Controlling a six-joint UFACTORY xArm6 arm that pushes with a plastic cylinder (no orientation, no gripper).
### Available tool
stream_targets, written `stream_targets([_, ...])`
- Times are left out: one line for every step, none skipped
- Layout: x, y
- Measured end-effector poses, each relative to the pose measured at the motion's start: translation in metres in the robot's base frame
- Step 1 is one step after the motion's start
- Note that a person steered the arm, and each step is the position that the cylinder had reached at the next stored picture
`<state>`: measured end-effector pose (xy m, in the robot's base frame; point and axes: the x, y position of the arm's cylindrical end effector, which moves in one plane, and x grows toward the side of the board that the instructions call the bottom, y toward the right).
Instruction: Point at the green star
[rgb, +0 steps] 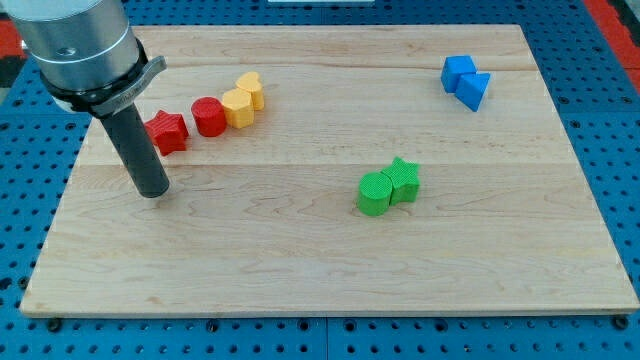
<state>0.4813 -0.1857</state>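
Counter (300, 250): pale wooden board with visible grain, resting on a blue perforated base (610, 60).

Arm: grey metal cylinder entering from the view's top left, ending in a straight dark rod. The robot's tip (153, 193) rests on the counter at the view's left, just below and slightly left of the red star-shaped block (167, 131), apart from it. No claw is fitted, so nothing is open, closed or held; the rod touches no block.

Green star-shaped block (403, 180): right of the counter's centre, touching the green round block (375, 193), which sits to its lower left. This pair lies well apart from the tip, far toward the view's right.

Red and yellow row, upper left of the counter: red star-shaped block, then red round block (209, 116) just beside it, then yellow hexagonal-looking block (237, 107) touching the red round one, then a second yellow block (251, 90) of unclear shape touching the first.

Blue pair, upper right corner: blue cube-like block (458, 71) touching blue wedge-shaped block (474, 89).
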Motion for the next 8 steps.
stream_targets([0.006,-0.001])
stream_targets([0.036,0.050])
stream_targets([0.036,0.119])
stream_targets([0.044,0.215])
stream_targets([0.056,0.283])
stream_targets([0.023,0.349])
stream_targets([-0.027,0.412])
stream_targets([-0.058,0.420])
